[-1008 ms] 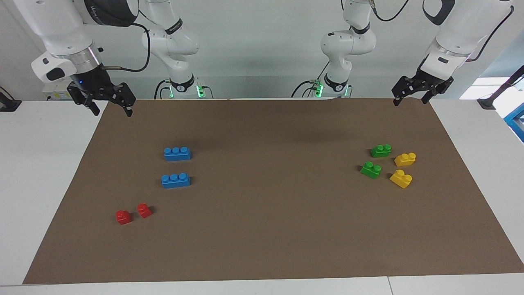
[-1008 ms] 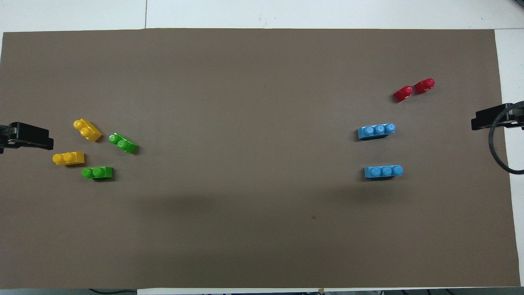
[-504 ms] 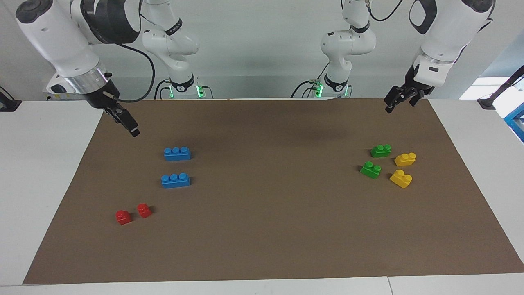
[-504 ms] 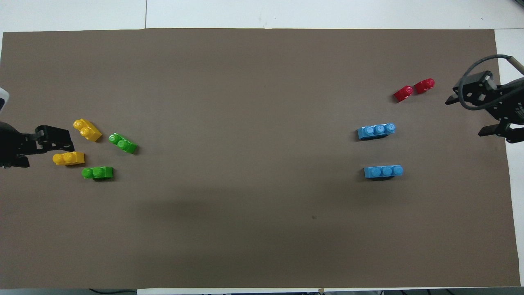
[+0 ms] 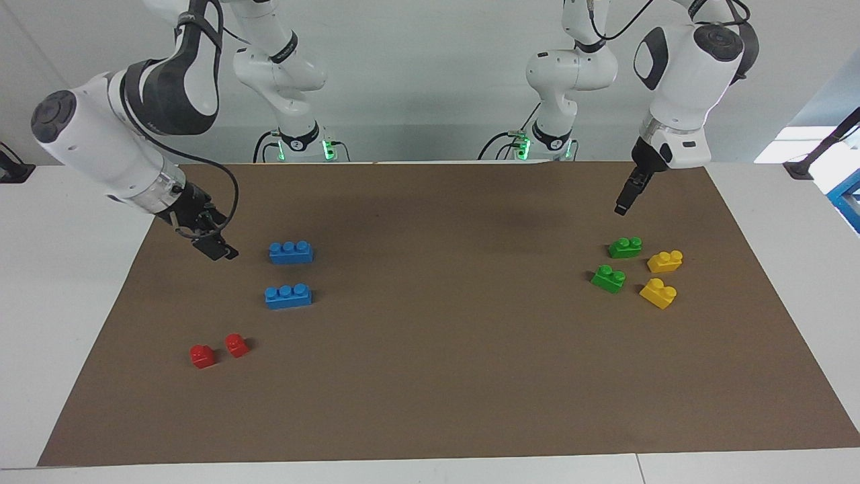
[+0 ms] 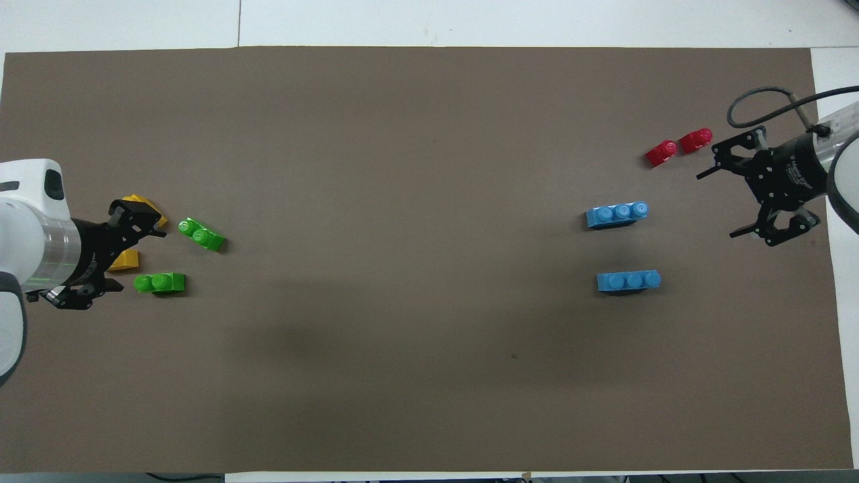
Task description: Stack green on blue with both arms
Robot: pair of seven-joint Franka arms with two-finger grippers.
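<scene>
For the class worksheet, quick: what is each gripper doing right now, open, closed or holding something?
Left gripper: open, empty, in the air over the yellow bricks.
Right gripper: open, empty, raised beside the blue bricks.

White desk (image 5: pixel 67 282) covered by a brown mat (image 5: pixel 443 349). Toward the right arm's end lie two blue bricks (image 5: pixel 291 252) (image 5: pixel 288 296) and, farther from the robots, two red bricks (image 5: pixel 203 356) (image 5: pixel 236 345). Toward the left arm's end lie two green bricks (image 5: pixel 625 247) (image 5: pixel 609 278) beside two yellow bricks (image 5: pixel 665 261) (image 5: pixel 658 293)
</scene>
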